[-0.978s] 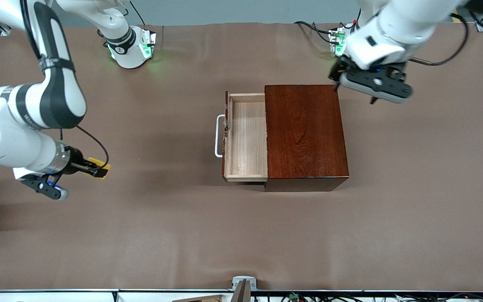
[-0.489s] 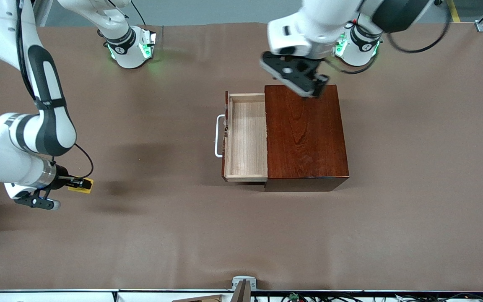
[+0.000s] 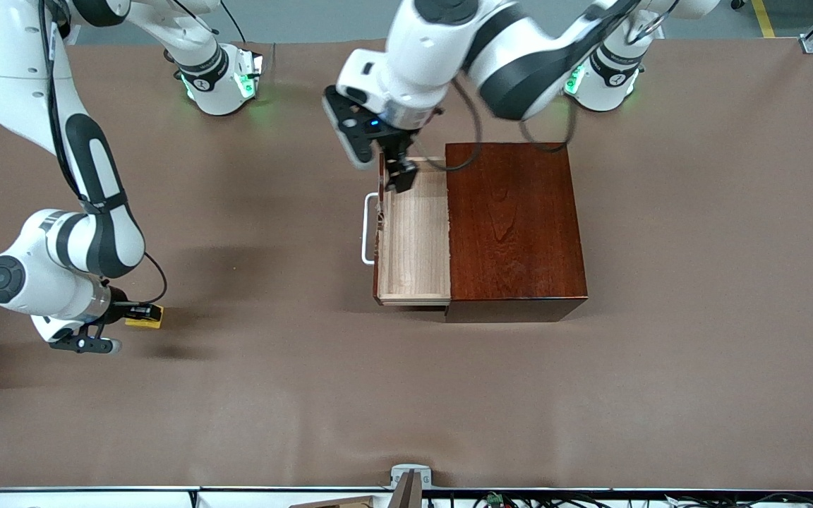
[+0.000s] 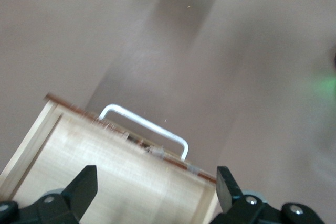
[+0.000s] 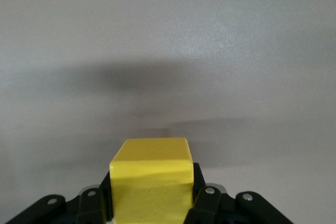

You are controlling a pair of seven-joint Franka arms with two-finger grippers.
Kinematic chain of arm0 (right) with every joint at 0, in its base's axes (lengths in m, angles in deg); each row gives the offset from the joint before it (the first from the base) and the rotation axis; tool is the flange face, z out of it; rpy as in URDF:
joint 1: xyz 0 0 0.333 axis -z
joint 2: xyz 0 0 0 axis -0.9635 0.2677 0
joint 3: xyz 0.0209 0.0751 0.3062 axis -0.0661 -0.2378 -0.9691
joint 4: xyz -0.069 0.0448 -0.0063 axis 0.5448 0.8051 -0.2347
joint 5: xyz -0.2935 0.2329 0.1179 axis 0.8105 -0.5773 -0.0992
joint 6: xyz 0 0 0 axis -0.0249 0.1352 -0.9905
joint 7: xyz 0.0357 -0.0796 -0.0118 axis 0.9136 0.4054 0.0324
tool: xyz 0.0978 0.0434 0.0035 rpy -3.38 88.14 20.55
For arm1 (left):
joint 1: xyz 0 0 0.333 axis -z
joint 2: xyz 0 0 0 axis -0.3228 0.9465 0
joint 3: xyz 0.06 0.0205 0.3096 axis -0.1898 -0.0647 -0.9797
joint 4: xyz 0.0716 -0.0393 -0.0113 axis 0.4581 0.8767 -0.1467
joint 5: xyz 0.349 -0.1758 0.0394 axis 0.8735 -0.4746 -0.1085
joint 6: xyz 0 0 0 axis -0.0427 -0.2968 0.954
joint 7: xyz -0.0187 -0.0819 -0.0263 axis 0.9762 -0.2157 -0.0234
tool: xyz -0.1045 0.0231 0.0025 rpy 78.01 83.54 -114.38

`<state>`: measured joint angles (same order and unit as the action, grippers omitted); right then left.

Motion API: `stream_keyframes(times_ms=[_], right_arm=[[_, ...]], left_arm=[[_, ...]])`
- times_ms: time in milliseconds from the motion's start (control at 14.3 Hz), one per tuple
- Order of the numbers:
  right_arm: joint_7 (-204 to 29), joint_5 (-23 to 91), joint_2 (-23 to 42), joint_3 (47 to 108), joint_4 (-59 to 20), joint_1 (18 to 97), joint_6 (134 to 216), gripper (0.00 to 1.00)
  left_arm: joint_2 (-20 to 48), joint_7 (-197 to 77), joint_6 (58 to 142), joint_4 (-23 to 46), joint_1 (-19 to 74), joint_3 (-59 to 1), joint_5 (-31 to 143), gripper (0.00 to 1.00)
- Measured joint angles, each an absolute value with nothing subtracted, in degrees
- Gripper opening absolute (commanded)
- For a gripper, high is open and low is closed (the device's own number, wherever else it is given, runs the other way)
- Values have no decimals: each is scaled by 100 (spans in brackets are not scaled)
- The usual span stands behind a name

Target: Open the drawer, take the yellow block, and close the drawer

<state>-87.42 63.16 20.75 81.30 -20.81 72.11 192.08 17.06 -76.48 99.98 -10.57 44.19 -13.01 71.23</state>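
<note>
The reddish-brown wooden box (image 3: 516,226) stands mid-table with its drawer (image 3: 415,240) pulled out toward the right arm's end; the pale tray holds nothing and the white handle (image 3: 368,229) shows. My left gripper (image 3: 401,176) is open over the drawer's corner nearest the robot bases. In the left wrist view the drawer (image 4: 105,177) and handle (image 4: 144,127) lie between its spread fingers (image 4: 84,187). My right gripper (image 3: 140,312) is shut on the yellow block (image 3: 145,316), low over the table at the right arm's end. The block (image 5: 150,179) fills the jaws in the right wrist view.
The brown table cover (image 3: 406,395) spreads all round the box. The two arm bases (image 3: 219,81) stand along the edge farthest from the front camera. A small grey fixture (image 3: 410,476) sits at the nearest edge.
My left arm swung from beside the box, across its top, to over the open drawer. My right gripper carried the yellow block lower and slightly nearer the front camera.
</note>
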Motion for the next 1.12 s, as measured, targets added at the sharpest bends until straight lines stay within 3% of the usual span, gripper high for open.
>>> stream_keyframes(times_ms=[210,280,419,629,1118], right_arm=[[-8739,6312,2275,8129,-2082,7212,19445,0],[-8736,6310,2319,8129,-2082,7213,19495,25],[-8708,6306,2378,8129,-2082,7214,19536,100],[-8545,6305,2384,8121,-2072,7214,19538,100],[-8502,6305,2142,8102,-1966,7213,19170,100]], left_arm=[[2407,-8055,10414,-1252,4937,-1400,7812,100],[2573,-8312,10519,-1281,5084,-1518,7916,100],[2817,-8925,10679,-1322,5402,-1925,7977,100],[3016,-9305,10756,-1346,5790,-2493,7978,100],[3089,-9329,10736,-1347,5831,-2660,7986,100]])
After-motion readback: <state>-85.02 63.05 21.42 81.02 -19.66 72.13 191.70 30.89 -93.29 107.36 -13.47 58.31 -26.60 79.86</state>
